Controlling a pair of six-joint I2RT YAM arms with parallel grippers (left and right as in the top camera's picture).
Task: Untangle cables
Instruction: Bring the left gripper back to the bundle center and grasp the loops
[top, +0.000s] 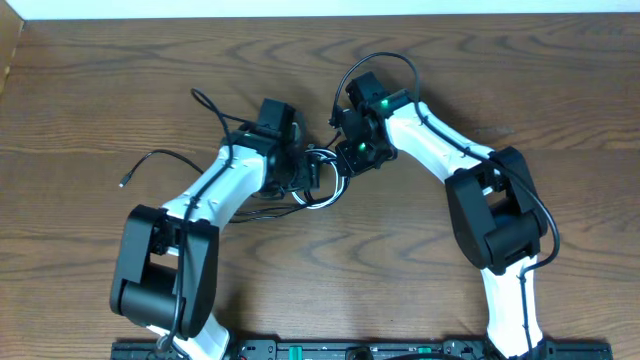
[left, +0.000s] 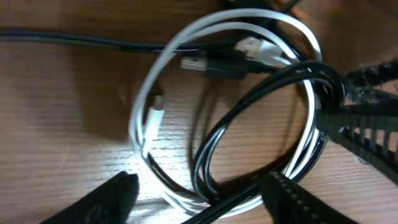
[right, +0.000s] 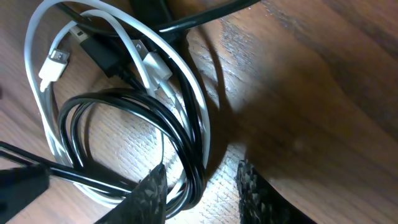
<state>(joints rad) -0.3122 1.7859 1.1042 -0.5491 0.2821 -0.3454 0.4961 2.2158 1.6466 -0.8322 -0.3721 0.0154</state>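
Overhead: two arms meet mid-counter (top: 500, 60) over one knot of cables (top: 322, 190), with the left end effector (top: 296, 168) and the right end effector (top: 352, 152) on either side of it. One black cable (top: 160, 153) trails off to the left.

Left wrist: the left end effector stands wide, its two fingers (left: 115, 199) straddling the coil's near edge and gripping nothing. One white cable (left: 140, 118) rings several black turns.

Right wrist: the right end effector's jaws stand partly apart. The coil's edge runs between them, unpinched. Two white plugs (right: 53, 65) and one black plug (right: 99, 53) show.
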